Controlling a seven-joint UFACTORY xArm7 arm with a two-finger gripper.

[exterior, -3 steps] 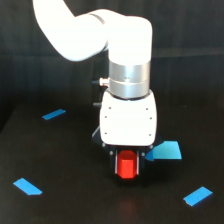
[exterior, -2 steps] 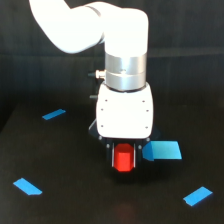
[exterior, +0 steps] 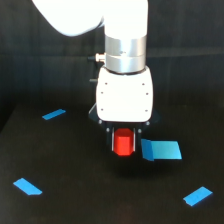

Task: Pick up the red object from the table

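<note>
The red object [exterior: 123, 142] is a small red-orange block held between the dark fingers of my gripper [exterior: 123, 141], which hangs straight down from the white arm in the middle of the exterior view. The gripper is shut on the block. The block hangs above the black table [exterior: 75, 200] and does not touch it; a faint shadow lies below it. The sides of the block are partly hidden by the fingers.
Flat blue pieces lie on the table: a large one [exterior: 161, 150] just to the exterior view's right of the block, one at back left [exterior: 54, 114], one at front left [exterior: 27, 186], one at front right [exterior: 197, 196].
The arm has risen with the red object in the gripper and shifted slightly toward the exterior view's left; the block is now higher above the table. The blue pieces have not moved.
</note>
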